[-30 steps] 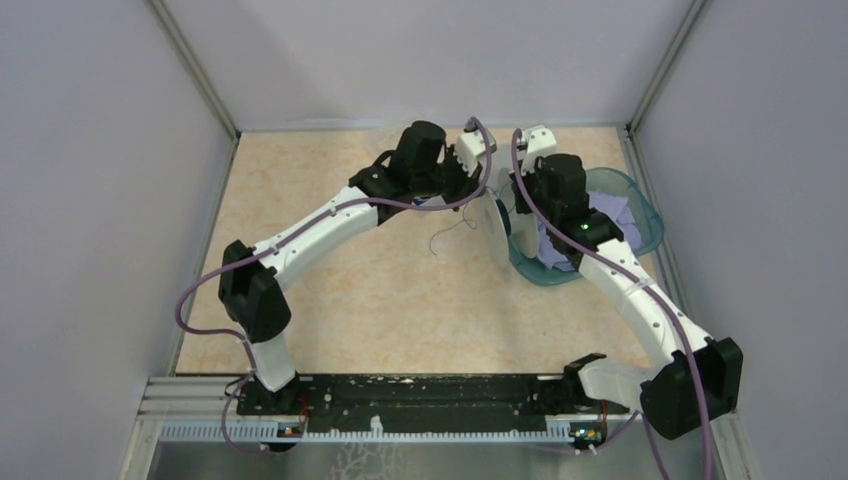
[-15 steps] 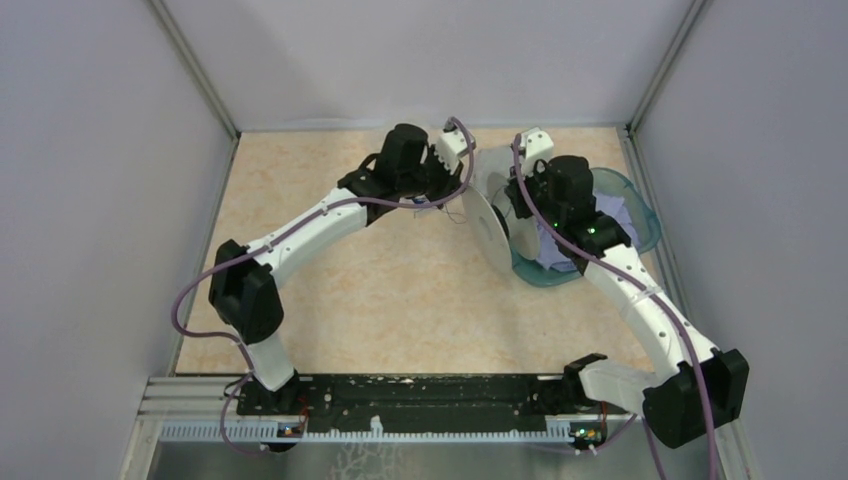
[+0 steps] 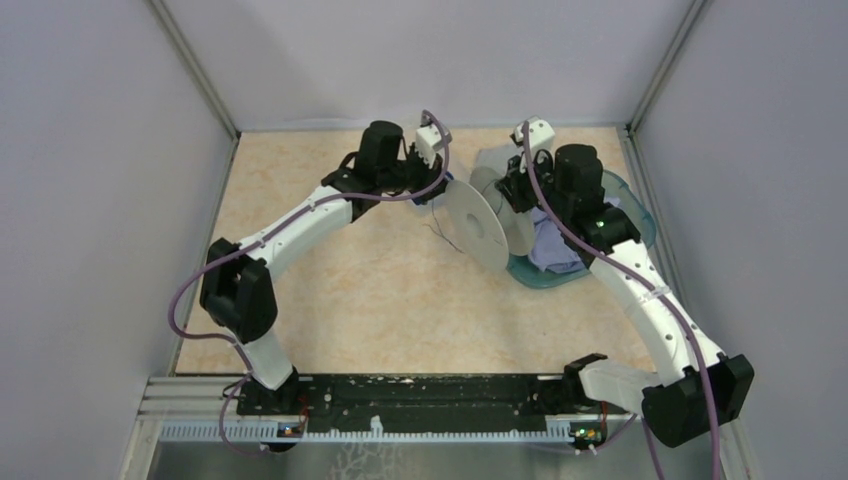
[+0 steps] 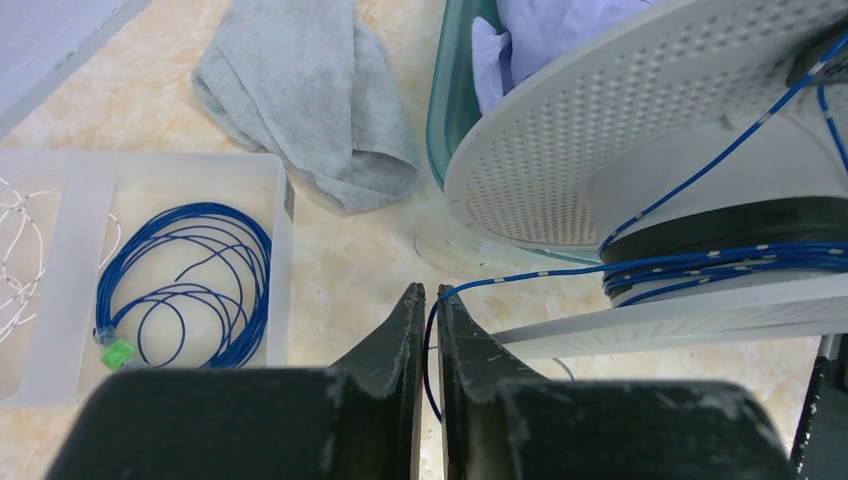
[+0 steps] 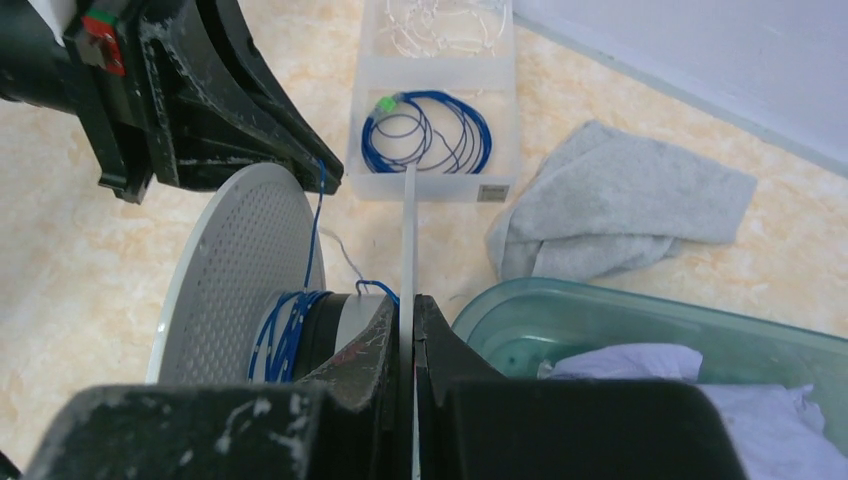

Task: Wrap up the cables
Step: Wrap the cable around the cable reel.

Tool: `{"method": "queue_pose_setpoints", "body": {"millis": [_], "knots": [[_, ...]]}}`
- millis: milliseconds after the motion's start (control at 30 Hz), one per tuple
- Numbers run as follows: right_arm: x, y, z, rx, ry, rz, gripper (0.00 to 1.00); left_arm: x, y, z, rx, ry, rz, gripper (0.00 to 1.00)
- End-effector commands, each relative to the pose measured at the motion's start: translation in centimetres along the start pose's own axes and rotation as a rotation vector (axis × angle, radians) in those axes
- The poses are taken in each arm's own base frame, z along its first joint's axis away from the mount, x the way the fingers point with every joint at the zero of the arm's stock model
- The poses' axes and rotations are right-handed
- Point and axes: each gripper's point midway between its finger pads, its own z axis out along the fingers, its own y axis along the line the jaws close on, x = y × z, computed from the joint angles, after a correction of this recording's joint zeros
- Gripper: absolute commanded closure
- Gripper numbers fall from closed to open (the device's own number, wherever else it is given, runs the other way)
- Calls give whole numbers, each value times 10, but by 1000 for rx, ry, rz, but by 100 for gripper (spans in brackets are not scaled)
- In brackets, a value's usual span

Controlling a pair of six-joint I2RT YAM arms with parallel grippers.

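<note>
Now, seen from above, two arms meet at the far centre of the bench (image 3: 380, 290) around a pale spool (image 3: 478, 228). The left pincer (image 4: 428, 300) is all but closed, its fingers pinching a thin cable (image 4: 520, 277) that looks blue in the wrist views. From that grip the cable runs taut toward the right of the left wrist frame and onto the spool's hub, where several turns lie between the two flanges.

The right pincer (image 5: 405, 305) is clamped on the rim of one flange, which shows edge-on as a thin white strip up the middle of its frame. The spool sits just beside a teal basin (image 5: 600, 325).

A white tray (image 4: 150, 168) at the left of the left wrist frame holds a separate blue coil (image 4: 255, 285) with a green end. A grey towel (image 4: 300, 100) lies at the top of that frame.

Winding looks to be under way. The left arm has the free strand, so it would need to lead the cable around the hub, across the spool's axis, while the right arm steadies the spool.
</note>
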Motion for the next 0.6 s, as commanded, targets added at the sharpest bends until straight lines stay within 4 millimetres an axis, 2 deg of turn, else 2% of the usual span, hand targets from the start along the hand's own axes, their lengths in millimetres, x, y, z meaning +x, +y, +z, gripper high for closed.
{"method": "queue_pose_setpoints", "body": {"millis": [0,333,567], "knots": [[-58,3,-15,-11,-146,-23,100,-23,-2,-11,38,-84,26,88],[-75,6,-23,-19,-169,-40,100,-24,-5,-22,107,-116,-15,99],[-88,9,-29,-32,-185,-44,100,-18,-13,-29,173,-115,-24,95]]}}
